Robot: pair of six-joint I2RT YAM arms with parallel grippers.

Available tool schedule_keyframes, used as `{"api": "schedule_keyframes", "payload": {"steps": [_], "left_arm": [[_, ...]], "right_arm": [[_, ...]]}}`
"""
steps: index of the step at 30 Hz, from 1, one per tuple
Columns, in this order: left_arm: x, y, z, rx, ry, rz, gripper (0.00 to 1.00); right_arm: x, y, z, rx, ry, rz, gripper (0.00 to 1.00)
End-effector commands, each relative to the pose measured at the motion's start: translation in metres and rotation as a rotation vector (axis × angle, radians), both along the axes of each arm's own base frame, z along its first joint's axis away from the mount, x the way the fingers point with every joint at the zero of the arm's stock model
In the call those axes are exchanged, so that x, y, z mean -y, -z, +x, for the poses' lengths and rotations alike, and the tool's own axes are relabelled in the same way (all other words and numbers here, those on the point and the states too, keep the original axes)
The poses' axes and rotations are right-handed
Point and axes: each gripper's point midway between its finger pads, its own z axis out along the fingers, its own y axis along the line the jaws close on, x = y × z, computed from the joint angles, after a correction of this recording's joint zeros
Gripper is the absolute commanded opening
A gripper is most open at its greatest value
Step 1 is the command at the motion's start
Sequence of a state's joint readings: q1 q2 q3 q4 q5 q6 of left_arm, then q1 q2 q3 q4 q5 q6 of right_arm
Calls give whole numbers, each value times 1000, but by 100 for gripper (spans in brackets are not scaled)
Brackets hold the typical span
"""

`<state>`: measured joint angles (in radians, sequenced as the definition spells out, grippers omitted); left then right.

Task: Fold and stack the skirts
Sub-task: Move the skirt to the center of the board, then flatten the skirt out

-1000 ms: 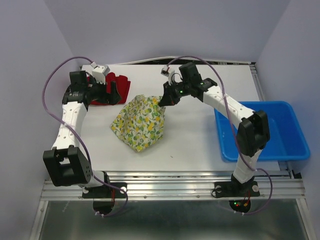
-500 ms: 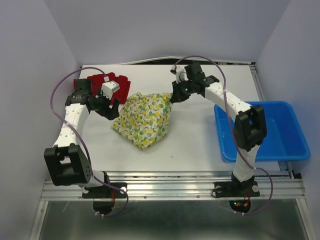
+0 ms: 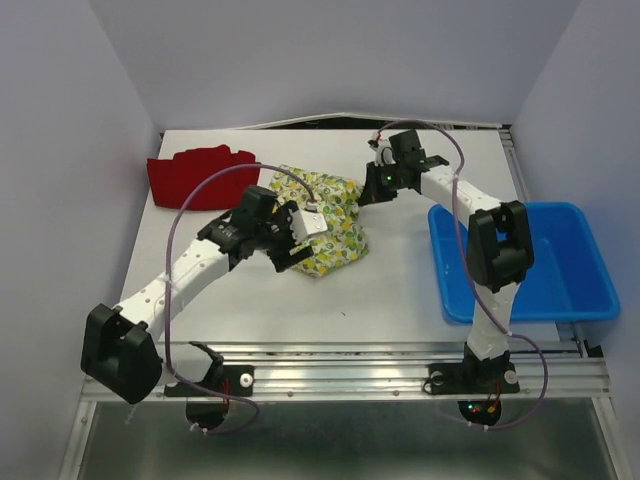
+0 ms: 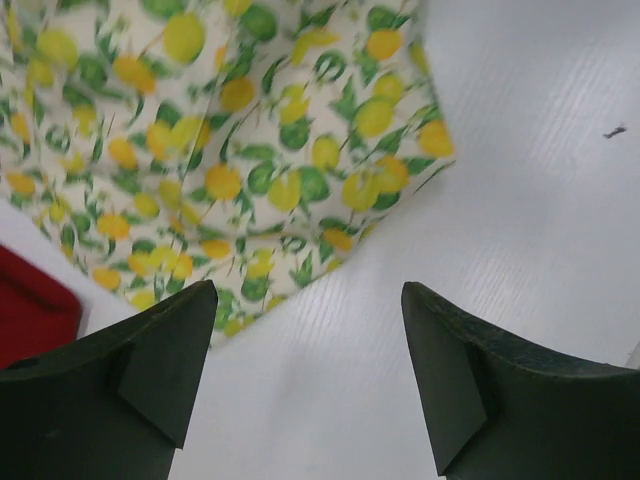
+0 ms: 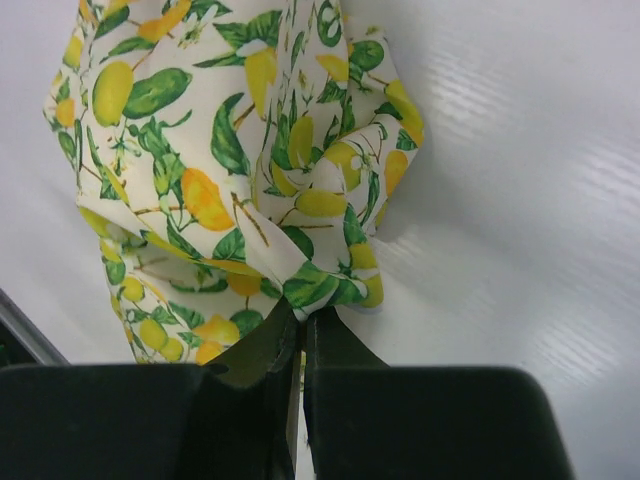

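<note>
Sprawling across the table, the lemon skirt is being pinched at its far right corner by the right gripper, jaws clamped on cloth; the left gripper is hovering wide open at the near corner, cloth lying just ahead of its fingertips.

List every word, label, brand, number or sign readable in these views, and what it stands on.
None. The white cloth skirt with yellow lemons, the plain red cloth skirt, the blue plastic bin and the white table carry no lettering.
The small dark speck on the table is a mark, not text.
</note>
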<state>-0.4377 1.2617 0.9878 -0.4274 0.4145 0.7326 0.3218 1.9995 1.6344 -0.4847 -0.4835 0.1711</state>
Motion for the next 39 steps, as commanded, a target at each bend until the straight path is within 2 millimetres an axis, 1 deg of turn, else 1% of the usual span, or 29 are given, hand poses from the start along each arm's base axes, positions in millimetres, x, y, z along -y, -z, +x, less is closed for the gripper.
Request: {"api": "schedule_keyframes", "payload": {"steps": [1,2,4,5,6,7,8,9,11,12,13,15,16,17,19,20,21,25,27,28,29,30,31,34,35,36,37,38,39], "left_arm": [[46,-28,11,244,112,28,86],[65,-21,5,240,170,45,86],[82,-14,1,229,218,52,86],[95,-13,-4,235,254,48,85],[103,-7,-5,225,275,54,85],[109,-4,-8,221,296,56,85],[114,4,-10,213,321,72,85],[120,9,-16,210,352,80,85],[122,18,-21,202,382,101,84],[121,29,-24,192,408,124,84],[121,33,-24,192,418,136,84],[120,46,-20,197,415,165,83],[122,49,-19,201,414,171,83],[123,58,-16,194,417,188,82],[128,62,-16,199,441,202,81],[130,68,-18,186,463,211,80],[132,69,-20,187,482,215,80],[135,80,-34,161,546,246,78],[136,89,-37,143,552,264,77],[136,91,-37,140,549,268,77],[136,93,-31,159,527,282,77],[136,100,-28,151,506,298,76],[137,103,-24,157,488,307,75],[134,111,-5,192,404,355,67],[133,112,0,205,387,368,57],[128,113,4,218,366,394,52],[127,112,4,223,366,396,47],[124,108,6,234,350,399,31],[123,88,9,266,324,367,22]], "right_arm": [[-12,-1,-15,-21,-33,41,1],[-15,6,-24,-46,-47,41,1],[-26,13,-40,-67,-94,41,1],[-31,16,-49,-79,-117,40,1],[-38,26,-64,-105,-146,27,1],[-41,25,-71,-102,-157,23,1],[-43,27,-74,-98,-160,22,1],[-40,33,-78,-111,-154,10,1],[-38,34,-79,-108,-149,1,1],[-35,35,-77,-100,-137,-19,1],[-34,35,-75,-96,-131,-27,1],[-33,37,-75,-100,-128,-33,1],[-33,36,-75,-102,-126,-32,1],[-33,37,-75,-106,-125,-30,1],[-33,38,-74,-108,-120,-35,1],[-33,38,-73,-109,-117,-37,1],[-33,39,-72,-111,-115,-41,1],[-22,40,-62,-120,-69,-42,1],[-22,40,-61,-119,-66,-40,1],[-19,39,-59,-121,-55,-39,1],[-19,38,-58,-115,-55,-39,1],[-19,37,-59,-116,-57,-36,1],[-19,37,-58,-114,-55,-36,1],[-18,35,-59,-111,-52,-39,1],[-13,35,-57,-111,-41,-38,1],[-13,34,-58,-110,-39,-38,1],[-9,33,-56,-109,-30,-36,1],[-2,33,-53,-112,-15,-36,1],[-2,28,-54,-107,-15,-35,1]]}}
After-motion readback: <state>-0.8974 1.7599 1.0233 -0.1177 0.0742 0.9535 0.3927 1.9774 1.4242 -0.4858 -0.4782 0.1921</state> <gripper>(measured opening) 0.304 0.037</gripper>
